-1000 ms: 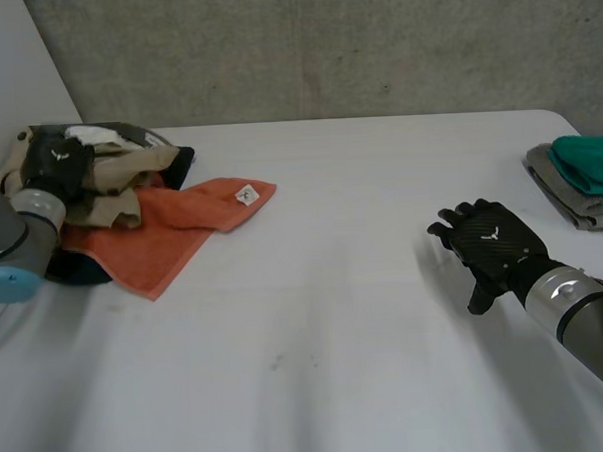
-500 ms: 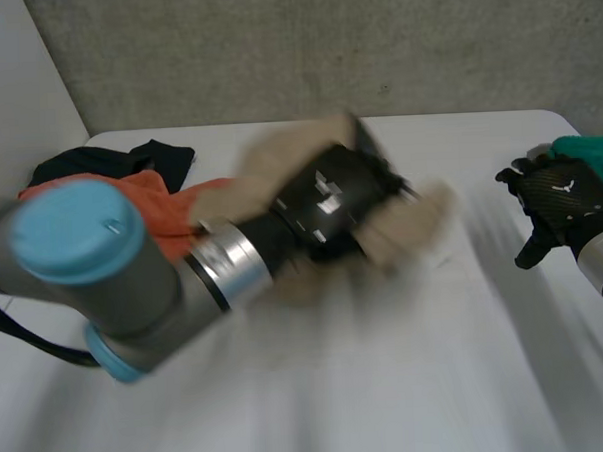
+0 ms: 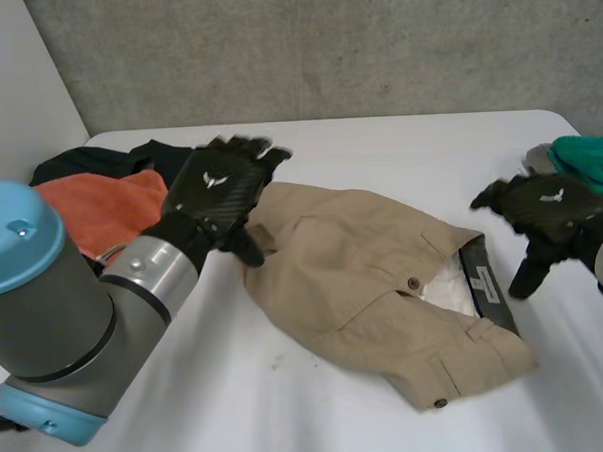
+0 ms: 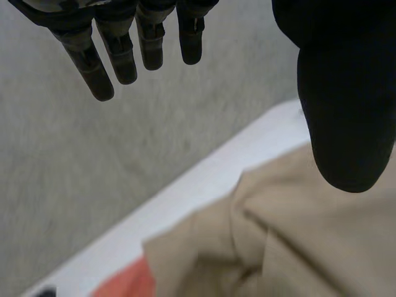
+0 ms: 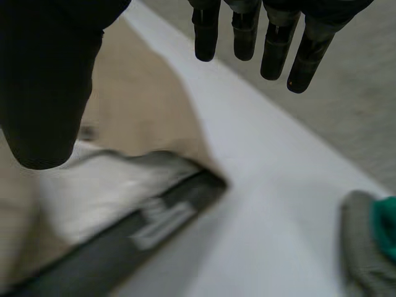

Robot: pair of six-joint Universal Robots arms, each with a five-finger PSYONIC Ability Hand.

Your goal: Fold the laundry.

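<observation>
Beige shorts (image 3: 374, 283) lie rumpled, unfolded, on the desk (image 3: 289, 407). The left hand (image 3: 215, 195) and right hand (image 3: 541, 211) hover at opposite ends, fingers straight, holding nothing. The next move is probably smoothing them flat.

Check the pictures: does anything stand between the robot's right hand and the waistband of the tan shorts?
Nothing visible does. The right hand is open beside the waistband of the tan shorts, with only bare white table between them.

1. The orange towel (image 3: 105, 205) lies partly hidden behind the left arm (image 3: 55, 307).
2. The teal cloth (image 3: 591, 161) is cut off by the head view's edge.
3. The print on the label (image 3: 485, 282) of the shorts (image 3: 353, 269) is too small to read.
</observation>
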